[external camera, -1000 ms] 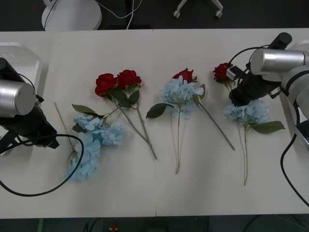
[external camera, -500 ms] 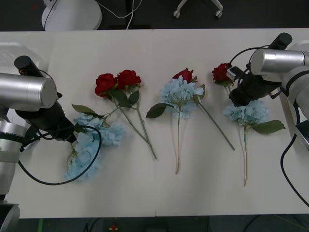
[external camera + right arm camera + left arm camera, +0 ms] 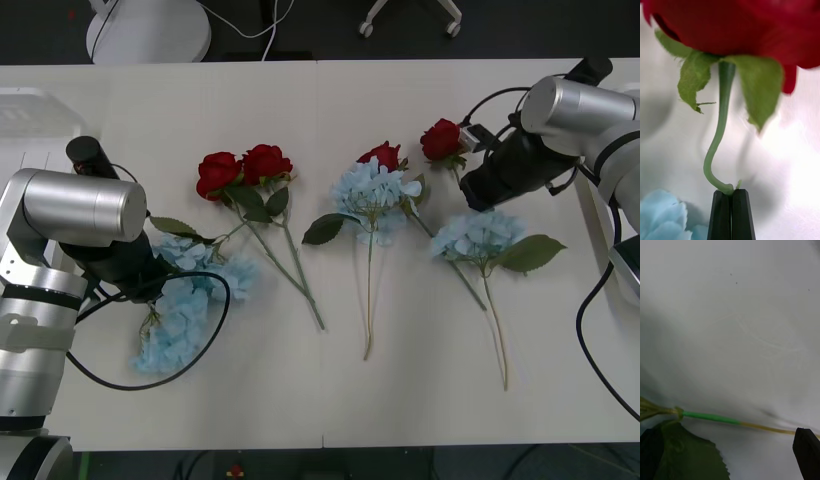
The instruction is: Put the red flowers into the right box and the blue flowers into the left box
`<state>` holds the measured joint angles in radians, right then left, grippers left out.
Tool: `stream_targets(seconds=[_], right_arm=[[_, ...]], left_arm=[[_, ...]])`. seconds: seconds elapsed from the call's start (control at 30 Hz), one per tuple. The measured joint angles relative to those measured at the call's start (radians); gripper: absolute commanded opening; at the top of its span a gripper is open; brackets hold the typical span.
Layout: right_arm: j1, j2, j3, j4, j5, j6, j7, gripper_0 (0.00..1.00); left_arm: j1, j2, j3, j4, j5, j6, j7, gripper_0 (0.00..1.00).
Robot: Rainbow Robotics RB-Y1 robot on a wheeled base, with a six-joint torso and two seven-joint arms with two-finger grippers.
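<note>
My right gripper (image 3: 730,195) is shut on the bent green stem of a red flower (image 3: 733,26), held just above the table at the back right (image 3: 441,140). Two more red flowers (image 3: 240,168) lie left of centre and one (image 3: 382,155) at centre. Blue flowers lie at the left (image 3: 190,300), centre (image 3: 375,190) and right (image 3: 478,235). My left gripper (image 3: 148,280) hangs open over the left blue flowers, a stem (image 3: 711,417) and a leaf (image 3: 688,450) between its fingers (image 3: 807,450). The left box (image 3: 35,110) sits at the back left. The right box's rim (image 3: 603,225) peeks out behind my right arm.
Flower stems trail toward the table's front edge. A black cable (image 3: 150,370) loops from my left arm over the table. Bare tabletop (image 3: 420,400) runs along the front and along the back.
My right gripper has raised the red flower and carried it left and back; the blue flower beneath it slid left. My left arm has swung in over the left blue flowers.
</note>
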<state>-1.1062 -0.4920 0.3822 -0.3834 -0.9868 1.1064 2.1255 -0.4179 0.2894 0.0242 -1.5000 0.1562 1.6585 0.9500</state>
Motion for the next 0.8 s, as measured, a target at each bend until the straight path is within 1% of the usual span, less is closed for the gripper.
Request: stream_targets(seconds=[0.1, 0.27, 0.4, 0.57, 0.6, 0.63, 0.67, 0.7, 0.73, 0.77, 0.8], right_arm=[[-0.027, -0.012, -0.015, -0.004, -0.035, 0.016, 0.0, 0.0], [-0.052, -0.065, -0.017, -0.042, -0.052, 0.035, 0.0, 0.0], [-0.061, -0.133, -0.017, -0.05, -0.06, 0.071, 0.0, 0.0], [-0.063, -0.241, -0.017, -0.051, -0.06, 0.135, 0.0, 0.0], [-0.063, -0.266, -0.017, -0.051, -0.06, 0.147, 0.0, 0.0], [-0.063, -0.292, -0.017, -0.051, -0.061, 0.158, 0.0, 0.0], [-0.063, -0.316, -0.017, -0.051, -0.061, 0.162, 0.0, 0.0], [-0.063, -0.343, -0.015, -0.051, -0.062, 0.163, 0.0, 0.0], [-0.063, -0.371, -0.01, -0.051, -0.062, 0.161, 0.0, 0.0], [-0.063, -0.396, -0.002, -0.051, -0.062, 0.155, 0.0, 0.0], [-0.063, -0.42, 0.01, -0.052, -0.062, 0.147, 0.0, 0.0]], left_arm=[[0.029, -0.002, 0.0, -0.012, -0.003, 0.001, -0.001, 1.0], [0.111, -0.001, 0.0, -0.125, -0.003, 0.054, -0.008, 1.0], [0.164, 0.001, 0.0, -0.174, 0.022, 0.062, -0.029, 1.0], [0.18, 0.004, 0.0, -0.174, 0.041, 0.063, -0.038, 1.0], [0.18, 0.004, 0.0, -0.174, 0.041, 0.063, -0.039, 0.98], [0.181, 0.004, 0.0, -0.175, 0.042, 0.063, -0.04, 0.78], [0.181, 0.005, 0.0, -0.175, 0.043, 0.064, -0.043, 0.46], [0.181, 0.005, 0.0, -0.175, 0.044, 0.064, -0.045, 0.21], [0.181, 0.005, 0.0, -0.175, 0.045, 0.064, -0.047, 0.07], [0.182, 0.006, 0.0, -0.175, 0.045, 0.064, -0.049, 0.0], [0.184, 0.007, 0.0, -0.175, 0.046, 0.064, -0.051, 0.0]])
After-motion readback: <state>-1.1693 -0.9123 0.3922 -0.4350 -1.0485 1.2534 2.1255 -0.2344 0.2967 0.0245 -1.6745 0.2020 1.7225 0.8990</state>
